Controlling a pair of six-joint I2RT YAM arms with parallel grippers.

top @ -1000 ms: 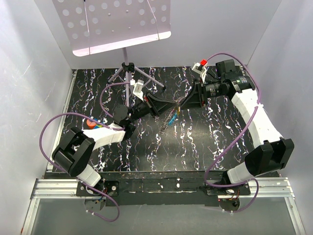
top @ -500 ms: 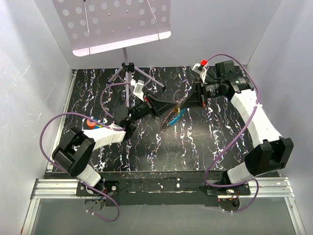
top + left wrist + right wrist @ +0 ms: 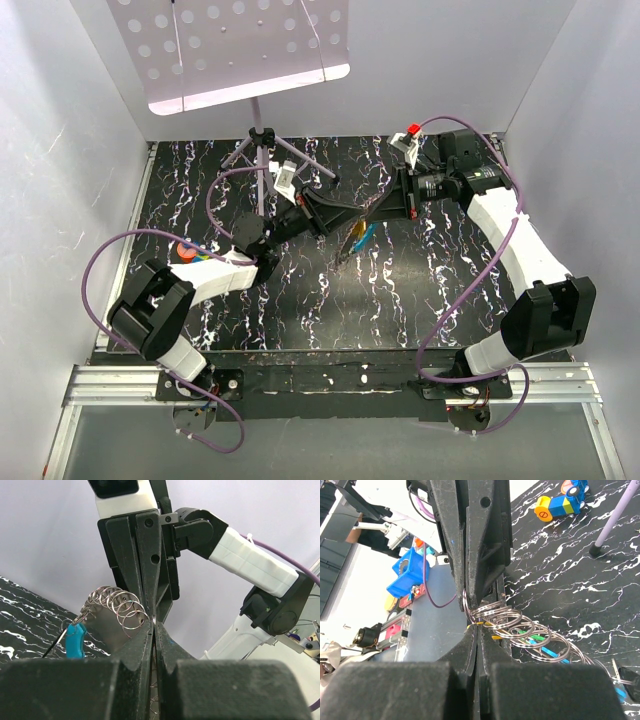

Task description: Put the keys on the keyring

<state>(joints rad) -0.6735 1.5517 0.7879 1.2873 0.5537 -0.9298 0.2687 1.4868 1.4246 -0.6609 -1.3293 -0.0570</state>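
Note:
The keyring is a chain of silver rings held in the air between my two grippers, above the middle of the table. My left gripper is shut on one ring at the chain's end. The blue key hangs from the far end of the chain. My right gripper faces the left one tip to tip. It is shut, with the yellow key showing on both sides of its fingertips. In the top view the keys dangle just below both grippers.
A music stand's tripod stands at the back of the black marbled table. A small coloured toy lies at the left, beside the left arm. Grey walls close in the sides and back.
My right gripper has shut its jaws at the rings. The hanging keys have swung a little up and to the right. The left gripper has stayed shut.

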